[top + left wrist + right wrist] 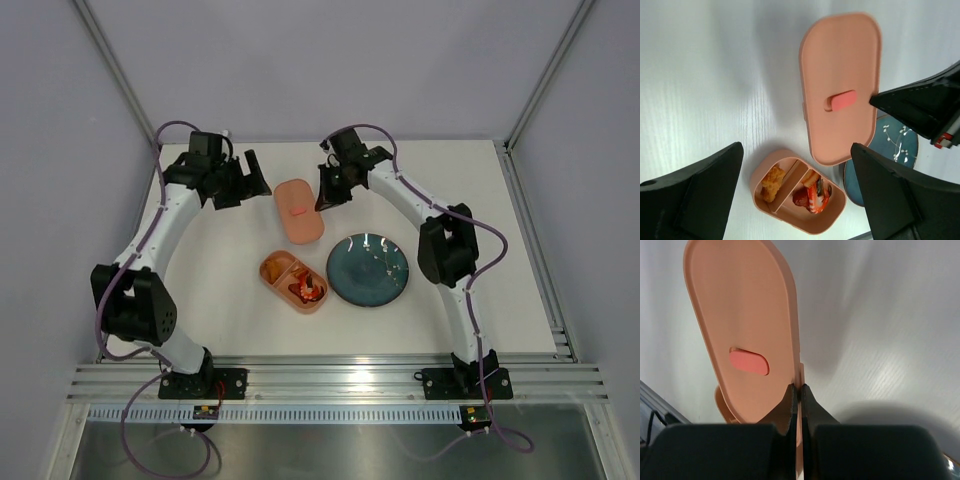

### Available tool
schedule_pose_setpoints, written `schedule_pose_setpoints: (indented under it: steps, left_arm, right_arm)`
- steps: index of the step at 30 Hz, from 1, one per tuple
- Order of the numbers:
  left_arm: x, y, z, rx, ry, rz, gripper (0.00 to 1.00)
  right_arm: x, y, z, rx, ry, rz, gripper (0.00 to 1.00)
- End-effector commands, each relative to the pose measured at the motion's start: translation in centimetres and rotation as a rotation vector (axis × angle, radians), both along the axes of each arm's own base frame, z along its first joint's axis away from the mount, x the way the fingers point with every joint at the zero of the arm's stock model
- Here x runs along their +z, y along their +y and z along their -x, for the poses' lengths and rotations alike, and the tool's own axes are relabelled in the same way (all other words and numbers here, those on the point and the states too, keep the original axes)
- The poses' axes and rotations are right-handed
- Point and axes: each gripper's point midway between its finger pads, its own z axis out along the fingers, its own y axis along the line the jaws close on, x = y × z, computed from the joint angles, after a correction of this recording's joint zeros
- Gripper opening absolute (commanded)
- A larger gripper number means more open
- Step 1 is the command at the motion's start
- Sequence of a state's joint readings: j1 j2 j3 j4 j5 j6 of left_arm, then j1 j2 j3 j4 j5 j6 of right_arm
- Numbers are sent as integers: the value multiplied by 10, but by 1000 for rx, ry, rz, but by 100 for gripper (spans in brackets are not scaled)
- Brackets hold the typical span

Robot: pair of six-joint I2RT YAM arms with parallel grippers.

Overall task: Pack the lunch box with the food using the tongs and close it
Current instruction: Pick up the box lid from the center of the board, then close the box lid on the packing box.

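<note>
The lunch box base (283,268) stands open on the table, with food (303,288) in both compartments: an orange piece (771,182) on one side, red and dark pieces (812,196) on the other. Its salmon-pink lid (299,210) with the red mark (844,100) is just behind the base. My right gripper (800,386) is shut on the lid's right rim (801,371), as the top view also shows at the right gripper (325,196). My left gripper (246,183) is wide open and empty to the left of the lid, its fingers (695,195) framing the base. The tongs are out of view.
A round teal plate (368,270) sits right of the base, its edge (900,145) close under the lid's near end. The white table ends at a metal rail (330,380) in front. Grey walls stand behind and at both sides.
</note>
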State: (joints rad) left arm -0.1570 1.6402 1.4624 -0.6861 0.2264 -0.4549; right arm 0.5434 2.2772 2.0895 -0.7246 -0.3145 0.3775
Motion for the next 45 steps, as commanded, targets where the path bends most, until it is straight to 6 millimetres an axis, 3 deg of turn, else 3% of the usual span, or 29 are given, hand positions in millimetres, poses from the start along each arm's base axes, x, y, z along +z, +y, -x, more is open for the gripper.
schedule_pose_setpoints:
  steps: [1,3,6,7,9,13,18,22,27,34,45]
  left_arm:
    - [42,22,19,14,-106,-71,94]
    - [46,28,27,24,-104,-83,94]
    - [50,36,37,44,-106,-85,94]
    - [50,37,41,41,-106,-82,94]
    - [50,34,45,33,-109,-69,94]
    - [42,30,49,22,-99,-42,93]
    - [29,27,54,13,-71,-29,93]
    - [25,26,56,7,-61,-24,93]
    - [18,25,59,0,-45,-20,93]
    - [11,21,59,-8,-28,-2,93]
    - [5,19,59,-14,-11,6,93]
  right_arm:
    - [43,-10,42,175,-10,5,0]
    - [49,-16,60,217,10,6,0]
    - [34,-30,90,281,48,56,0]
    - [39,-30,98,317,23,63,0]
    - [31,-33,112,360,36,78,0]
    - [27,-28,127,399,44,66,0]
    - [18,-7,135,453,48,67,0]
    - [-3,3,140,504,88,97,0]
    - [-9,16,141,543,103,88,0]
    - [-33,23,143,557,156,100,0]
    - [-47,29,151,617,172,110,0]
